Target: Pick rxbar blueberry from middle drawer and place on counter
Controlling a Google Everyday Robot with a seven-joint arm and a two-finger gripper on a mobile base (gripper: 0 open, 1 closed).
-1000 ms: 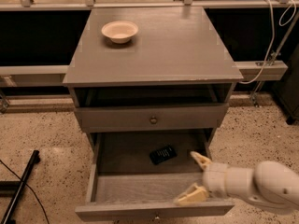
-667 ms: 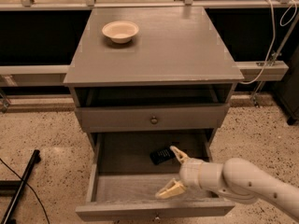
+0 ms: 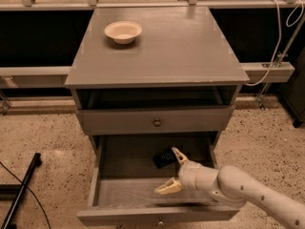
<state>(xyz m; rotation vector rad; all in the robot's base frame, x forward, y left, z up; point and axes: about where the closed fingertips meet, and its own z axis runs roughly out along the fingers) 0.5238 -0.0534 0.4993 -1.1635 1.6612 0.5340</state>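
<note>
Dim warm overhead light, faint sheen on counter (image 3: 186, 46), shadow beneath — gripper (image 3: 170, 171) pale in middle drawer (image 3: 125, 192) at 6 o'clock.

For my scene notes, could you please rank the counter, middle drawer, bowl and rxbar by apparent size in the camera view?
1-2. counter and middle drawer: look alike; the drawer is nearer, so unranked.
3. bowl.
4. rxbar blueberry, in the drawer beside the open hand.

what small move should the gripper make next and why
Probably ease the gripper toward the back of the middle drawer, over the rxbar blueberry. Its fingers are open, but only the far fingertip is beside the bar, so the bar is not yet between them.
</note>
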